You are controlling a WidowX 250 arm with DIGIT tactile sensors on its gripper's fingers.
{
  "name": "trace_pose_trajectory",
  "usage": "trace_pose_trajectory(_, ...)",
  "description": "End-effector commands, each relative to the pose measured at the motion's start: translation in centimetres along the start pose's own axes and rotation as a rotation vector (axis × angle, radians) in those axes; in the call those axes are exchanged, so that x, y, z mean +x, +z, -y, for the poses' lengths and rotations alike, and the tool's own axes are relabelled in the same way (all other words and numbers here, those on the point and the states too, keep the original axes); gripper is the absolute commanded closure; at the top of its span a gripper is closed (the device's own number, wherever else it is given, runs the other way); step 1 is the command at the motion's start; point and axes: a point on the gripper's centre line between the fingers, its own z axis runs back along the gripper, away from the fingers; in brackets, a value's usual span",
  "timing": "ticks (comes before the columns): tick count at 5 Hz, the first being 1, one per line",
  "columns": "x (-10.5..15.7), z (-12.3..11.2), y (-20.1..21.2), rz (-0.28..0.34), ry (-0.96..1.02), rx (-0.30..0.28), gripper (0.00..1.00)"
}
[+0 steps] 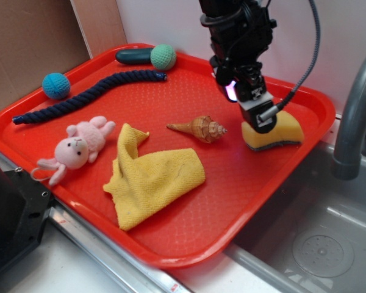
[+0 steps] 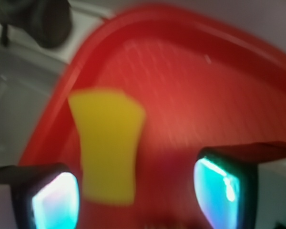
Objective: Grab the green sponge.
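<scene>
Glowing fingertips [image 2: 55, 200] frame the wrist view, tool [image 2: 133, 198] spread apart, clamping nothing | green sponge [image 2: 107, 145] on red tray [image 2: 190, 95] near its sink-side rim, off-centre toward one finger, long axis running away from tool | sideways correction likely needed.

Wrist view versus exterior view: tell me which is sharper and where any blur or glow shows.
Exterior view is sharp; the green sponge and red tray show crisp edges under even light. Wrist view is heavily blurred: the sponge has smeared edges, and the tool pads glow cyan.
</scene>
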Motion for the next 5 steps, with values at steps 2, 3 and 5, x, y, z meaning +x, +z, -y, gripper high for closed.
trace_pose_trajectory(2, 2.4, 4.1, -2.4, -0.16, -0.237, 0.095, 0.0)
trace_pose_trajectory(3, 2.2, 4.7, -2.2, -0.193, -0.262, 0.118, 0.0)
trace_pose_trajectory(5, 0.7, 3.1, -2.1, -0.226, -0.187, 0.091, 1.0)
